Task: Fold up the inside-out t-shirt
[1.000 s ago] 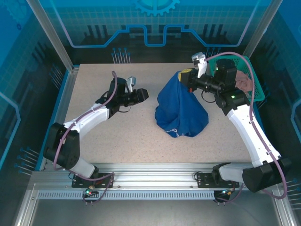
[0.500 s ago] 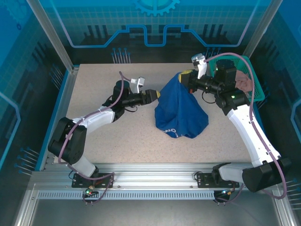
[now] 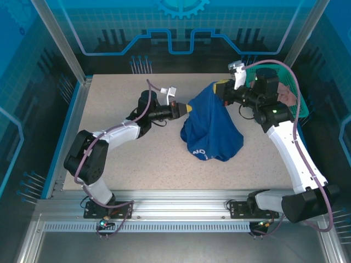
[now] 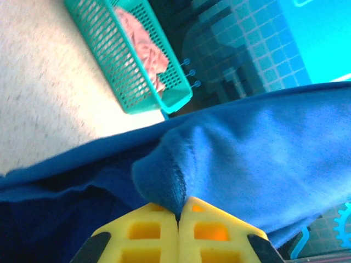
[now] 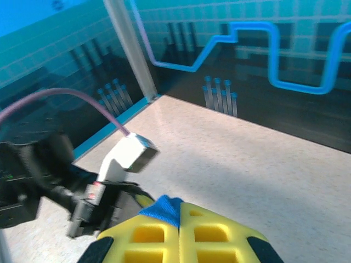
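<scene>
Pinching a puckered fold of the royal-blue cotton t-shirt (image 4: 263, 164), the left pincer (image 4: 178, 211) has its yellow jaws together on cloth; a second ago they stood apart, well short of the garment. Opposite, the right pincer (image 5: 178, 211) stays clamped on the shirt's peak, so the cloth hangs tent-like below both, its hem on the speckled table (image 3: 137, 159). Beyond the right pincer sits a teal mesh basket (image 4: 118, 60) holding a dusty-pink garment (image 4: 148, 52). With two holds, spreading the shirt flat looks possible.

A blue shirt (image 3: 211, 131) is held up like a tent.
The left gripper (image 3: 188, 108) pinches its side and the right gripper (image 3: 220, 86) holds its top above the table (image 3: 164, 170).
</scene>
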`<state>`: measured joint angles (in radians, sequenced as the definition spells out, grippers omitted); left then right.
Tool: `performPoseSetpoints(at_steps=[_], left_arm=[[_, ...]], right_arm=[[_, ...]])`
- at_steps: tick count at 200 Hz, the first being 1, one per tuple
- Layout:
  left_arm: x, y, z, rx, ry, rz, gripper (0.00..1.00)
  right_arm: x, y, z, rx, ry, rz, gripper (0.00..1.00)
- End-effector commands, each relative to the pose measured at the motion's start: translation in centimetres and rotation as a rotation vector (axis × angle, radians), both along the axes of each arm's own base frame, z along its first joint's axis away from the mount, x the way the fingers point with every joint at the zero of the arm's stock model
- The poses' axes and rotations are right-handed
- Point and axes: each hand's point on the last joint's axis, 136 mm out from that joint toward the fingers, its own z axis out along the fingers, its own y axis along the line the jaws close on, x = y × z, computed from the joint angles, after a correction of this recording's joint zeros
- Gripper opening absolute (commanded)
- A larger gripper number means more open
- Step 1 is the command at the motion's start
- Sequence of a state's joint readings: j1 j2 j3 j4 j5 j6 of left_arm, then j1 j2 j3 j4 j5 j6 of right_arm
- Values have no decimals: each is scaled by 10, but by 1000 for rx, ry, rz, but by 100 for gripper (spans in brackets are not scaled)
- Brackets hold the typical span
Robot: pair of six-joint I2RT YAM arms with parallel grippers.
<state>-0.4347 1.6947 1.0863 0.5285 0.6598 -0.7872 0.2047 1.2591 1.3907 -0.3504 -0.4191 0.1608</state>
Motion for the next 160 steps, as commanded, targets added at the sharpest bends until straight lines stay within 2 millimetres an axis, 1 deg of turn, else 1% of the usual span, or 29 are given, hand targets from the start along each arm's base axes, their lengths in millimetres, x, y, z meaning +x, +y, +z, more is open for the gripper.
performPoseSetpoints(at_steps=[1,18,27,43,60,66,74,79,94,100,103,104,106,115,116,117,123,126,127,130,131,137,140,143,145,155,156,157,160], left_arm=[[-5,31,118,-101,-262,70,0],[-18,51,169,-106,-385,153,0],[-26,57,193,-106,-440,180,0],[-40,63,229,-124,-522,214,0],[-54,56,253,-126,-583,218,0],[-58,51,258,-122,-598,214,0],[-61,46,263,-118,-610,213,0],[-63,45,265,-117,-615,215,0],[-54,48,265,-97,-587,263,0],[-49,50,263,-79,-580,288,0],[-48,52,263,-70,-580,300,0],[-47,52,262,-65,-576,303,0],[-45,52,261,-58,-573,309,0],[-40,54,256,-29,-560,334,0],[-39,55,256,-25,-561,336,0],[-39,55,255,-21,-560,339,0],[-35,57,251,-1,-553,358,0],[-33,58,249,10,-548,367,0],[-33,58,249,13,-547,369,0],[-31,60,247,23,-545,379,0],[-31,60,247,25,-546,381,0],[-29,62,244,45,-544,395,0],[-28,63,245,52,-547,404,0],[-27,64,243,60,-547,408,0],[-27,64,243,65,-547,411,0],[-24,68,242,86,-545,431,0],[-24,68,242,87,-545,433,0],[-24,68,242,89,-545,434,0],[-23,68,241,97,-543,439,0]], right_arm=[[7,-38,45,-39,-100,-176,0],[3,-46,62,-83,-145,-217,0],[3,-50,68,-111,-158,-237,0],[5,-58,81,-155,-188,-288,0],[9,-65,95,-165,-216,-341,0],[14,-64,96,-164,-217,-351,0],[21,-60,92,-165,-199,-348,1],[26,-55,87,-170,-178,-336,3],[44,-38,55,-201,-55,-278,10],[50,-31,39,-215,-1,-252,14],[52,-28,30,-220,29,-238,17],[54,-26,24,-224,48,-228,19],[54,-25,21,-225,55,-224,19],[56,-17,-7,-238,124,-192,30],[56,-15,-12,-240,132,-185,32],[56,-15,-12,-240,132,-185,32],[54,-11,-31,-247,164,-171,37],[53,-9,-36,-246,168,-167,40],[51,-8,-42,-249,177,-162,41],[49,-7,-46,-249,179,-159,42],[49,-6,-50,-251,187,-156,42],[42,-4,-63,-241,198,-151,46],[40,-3,-66,-238,201,-149,47],[36,-2,-77,-230,215,-142,49],[35,-2,-76,-225,211,-141,50],[24,2,-96,-201,231,-122,55],[22,2,-98,-195,233,-119,57],[22,2,-98,-195,233,-119,57],[18,4,-105,-193,240,-110,61]])
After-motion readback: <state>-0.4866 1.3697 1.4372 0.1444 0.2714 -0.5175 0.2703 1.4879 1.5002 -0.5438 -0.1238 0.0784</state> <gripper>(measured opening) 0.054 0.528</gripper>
